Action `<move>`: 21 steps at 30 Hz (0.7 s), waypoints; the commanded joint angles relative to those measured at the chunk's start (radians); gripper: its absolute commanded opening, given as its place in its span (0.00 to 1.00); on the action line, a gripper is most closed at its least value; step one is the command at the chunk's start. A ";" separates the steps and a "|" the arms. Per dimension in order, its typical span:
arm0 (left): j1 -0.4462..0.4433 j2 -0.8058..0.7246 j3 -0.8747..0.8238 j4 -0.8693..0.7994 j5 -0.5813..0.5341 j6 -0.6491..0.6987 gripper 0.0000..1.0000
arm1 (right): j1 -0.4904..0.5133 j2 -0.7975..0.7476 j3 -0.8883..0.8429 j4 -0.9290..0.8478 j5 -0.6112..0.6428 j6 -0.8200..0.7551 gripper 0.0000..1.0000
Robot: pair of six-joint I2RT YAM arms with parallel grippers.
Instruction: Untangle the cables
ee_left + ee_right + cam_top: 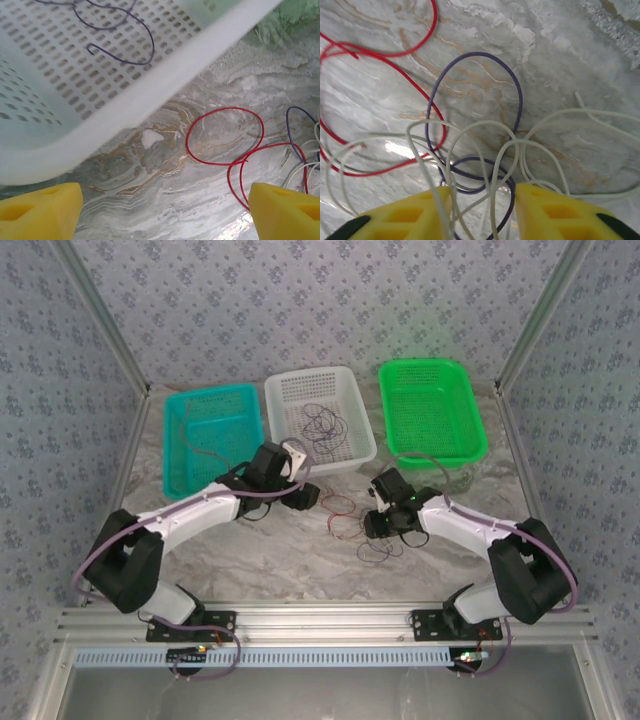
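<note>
We saw red cables [341, 507] lying between the left gripper [306, 498] and the right gripper [376, 526], and dark cables [378, 552] just beside the right gripper.

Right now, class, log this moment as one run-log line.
left gripper: open, empty, by white basket | right gripper: jaws apart, white wires and purple wire between them | red wire: looped on table

open table [270, 565] at lower centre of the top view; white basket [345, 462] rim and cables [342, 506] crowd mid-frame.
</note>
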 commanded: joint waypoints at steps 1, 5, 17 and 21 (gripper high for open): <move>-0.025 0.027 0.046 0.021 -0.028 -0.046 0.86 | -0.014 -0.008 0.020 -0.072 0.082 0.008 0.31; -0.033 0.051 0.056 0.031 -0.026 -0.089 0.85 | -0.018 -0.059 0.010 -0.066 0.086 0.011 0.33; -0.133 0.167 0.123 -0.077 -0.086 -0.354 0.77 | -0.003 -0.216 0.013 -0.010 0.065 -0.004 0.77; -0.146 0.221 0.161 -0.113 -0.081 -0.447 0.65 | -0.002 -0.215 0.013 -0.011 0.081 -0.005 0.78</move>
